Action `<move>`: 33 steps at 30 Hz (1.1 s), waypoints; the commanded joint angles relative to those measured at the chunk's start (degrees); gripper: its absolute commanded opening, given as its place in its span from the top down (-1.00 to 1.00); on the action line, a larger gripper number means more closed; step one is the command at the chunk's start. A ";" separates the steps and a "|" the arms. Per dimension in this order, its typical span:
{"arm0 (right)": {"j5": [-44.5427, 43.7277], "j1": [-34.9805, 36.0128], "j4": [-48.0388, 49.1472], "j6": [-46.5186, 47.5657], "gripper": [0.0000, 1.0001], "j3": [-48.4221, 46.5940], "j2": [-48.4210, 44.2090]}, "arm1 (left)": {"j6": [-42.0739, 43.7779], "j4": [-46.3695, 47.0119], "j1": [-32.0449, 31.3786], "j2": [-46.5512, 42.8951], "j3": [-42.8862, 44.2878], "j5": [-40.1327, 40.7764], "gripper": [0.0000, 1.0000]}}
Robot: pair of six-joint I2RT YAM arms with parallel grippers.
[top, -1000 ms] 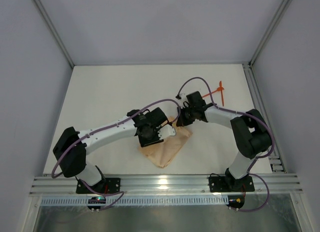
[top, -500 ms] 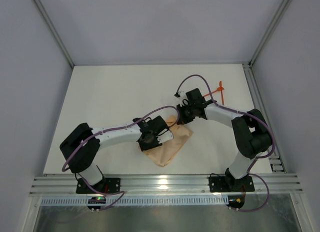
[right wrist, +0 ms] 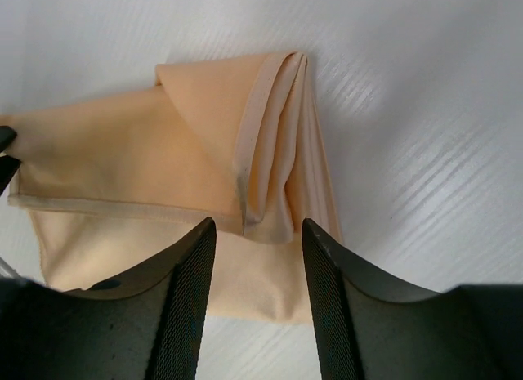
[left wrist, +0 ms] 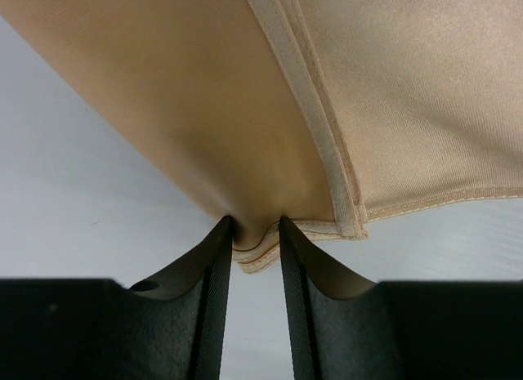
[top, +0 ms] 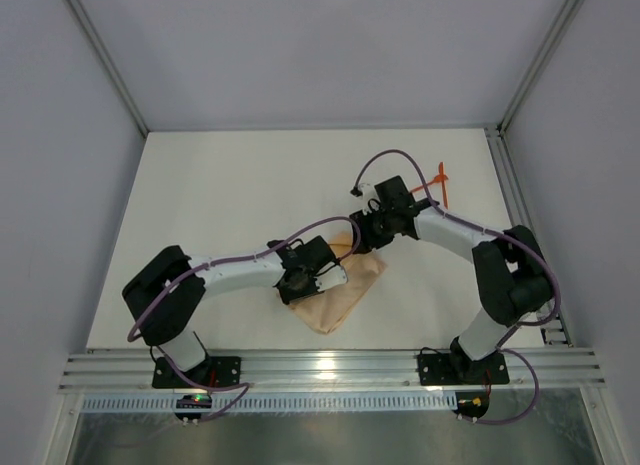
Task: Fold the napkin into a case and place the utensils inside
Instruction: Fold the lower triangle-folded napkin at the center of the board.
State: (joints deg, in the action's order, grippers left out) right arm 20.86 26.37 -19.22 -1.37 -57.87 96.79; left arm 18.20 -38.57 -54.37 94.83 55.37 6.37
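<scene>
- Since 1 second ago the left arm's elbow has swung inward and its wrist has sunk nearer the front rail. The right arm's wrist has stayed roughly in place over the table (top: 220,205).
- Folded into a long peach-orange shape, the napkin (top: 338,301) lies on the white table between the 2 arms, near the front edge, with its long side running on a diagonal.
- At the cloth's left side the left gripper (left wrist: 255,233) is down low. Its 2 black fingers (left wrist: 214,270) are drawn narrow and pinch a hemmed corner, which bunches up in the slim gap between them.
- Seen from the left wrist, a stitched hem runs away from the pinched corner and the rest of the cloth spreads beyond it.
- Over the napkin's far right corner the right gripper (right wrist: 255,233) hovers with its jaws parted wide and nothing clamped in them.
- Seen from the right wrist, a folded flap of several stacked layers ends just beyond the fingertips, with a diagonal hem crossing it. Whether the fingers touch the cloth cannot be told.
- Beyond the right wrist the utensils (top: 442,182), 2 thin orange-red sticks, lie crossing one another on bare table. They are well apart from the napkin, and 1 is partly hidden by the arm.
</scene>
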 commanded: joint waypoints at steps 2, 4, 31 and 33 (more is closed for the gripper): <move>0.68 -0.18 -5.55 3.38 -0.04 -3.22 -9.77 | 0.44 3.85 0.14 1.41 -2.82 -3.20 0.43; 0.41 -0.18 -6.35 3.74 -0.06 -3.13 -10.92 | 0.26 3.67 0.14 1.15 -2.82 -3.99 0.45; 1.55 -1.49 9.20 -5.93 0.94 4.34 -1.08 | 0.00 2.97 0.14 1.85 -2.64 -4.88 0.44; 1.90 -1.76 9.55 -5.58 0.94 4.52 -0.91 | 0.17 2.88 0.14 1.94 -2.73 -4.97 0.44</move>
State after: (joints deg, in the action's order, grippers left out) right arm 23.27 25.47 -12.36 -6.50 -53.60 98.61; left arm 18.68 -38.33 -54.35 94.39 54.96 4.93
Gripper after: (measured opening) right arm 0.038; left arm 0.282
